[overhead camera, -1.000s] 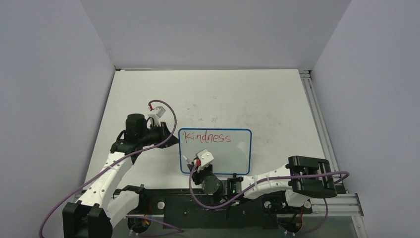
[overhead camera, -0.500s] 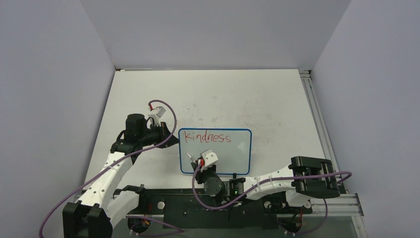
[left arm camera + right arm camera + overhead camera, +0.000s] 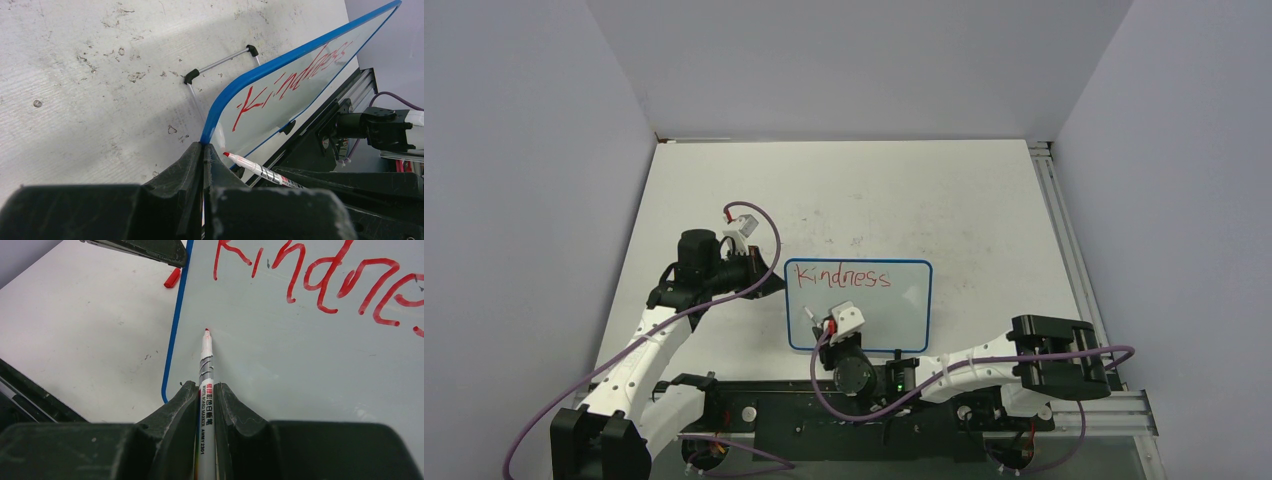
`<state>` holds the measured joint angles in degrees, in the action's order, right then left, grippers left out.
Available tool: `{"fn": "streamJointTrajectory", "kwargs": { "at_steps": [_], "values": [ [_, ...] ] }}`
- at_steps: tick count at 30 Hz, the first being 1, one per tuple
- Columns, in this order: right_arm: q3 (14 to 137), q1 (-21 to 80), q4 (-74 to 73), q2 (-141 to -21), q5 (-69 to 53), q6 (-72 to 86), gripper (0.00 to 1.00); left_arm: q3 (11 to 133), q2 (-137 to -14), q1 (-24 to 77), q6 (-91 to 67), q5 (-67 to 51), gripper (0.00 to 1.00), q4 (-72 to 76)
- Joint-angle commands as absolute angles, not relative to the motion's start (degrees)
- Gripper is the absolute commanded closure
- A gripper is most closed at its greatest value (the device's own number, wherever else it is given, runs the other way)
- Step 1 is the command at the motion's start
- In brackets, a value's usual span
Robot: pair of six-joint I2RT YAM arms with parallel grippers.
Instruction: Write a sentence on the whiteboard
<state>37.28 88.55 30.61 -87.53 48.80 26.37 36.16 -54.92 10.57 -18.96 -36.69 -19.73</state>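
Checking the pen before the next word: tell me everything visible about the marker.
The marker is slim and white-barrelled, plastic-looking, with grey bands, printed black and red lettering and a bare red tip. The right gripper is shut on its barrel. It points at the whiteboard, tip near its blue frame below the red writing; contact cannot be told.

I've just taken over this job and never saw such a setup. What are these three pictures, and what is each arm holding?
Two robot arms sit at the near edge of a white table. The wide picture looks down from above; the other two come from a camera on each wrist. A blue-framed whiteboard sits on the table with "Kindness" in red. The left gripper is shut on the board's frame corner. The right gripper is shut on a red marker, tip near the board under that word. A small red piece, probably the cap, lies beside the board.
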Motion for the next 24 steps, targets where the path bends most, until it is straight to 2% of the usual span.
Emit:
{"fn": "streamJointTrajectory", "kwargs": {
  "at_steps": [1,14,24],
  "values": [
    [39.83,87.93,30.77,-87.74,49.70,27.38,0.95,38.45,-54.32,11.07,-18.90,-37.18,1.00,-19.42],
    [42.18,86.82,30.49,-90.52,44.30,26.35,0.95,38.50,-54.36,11.07,-18.90,-37.31,1.00,-19.34],
    [40.94,87.31,28.71,-89.89,44.77,28.44,0.95,38.50,-54.31,11.07,-18.90,-37.20,1.00,-19.33]
  ]
}}
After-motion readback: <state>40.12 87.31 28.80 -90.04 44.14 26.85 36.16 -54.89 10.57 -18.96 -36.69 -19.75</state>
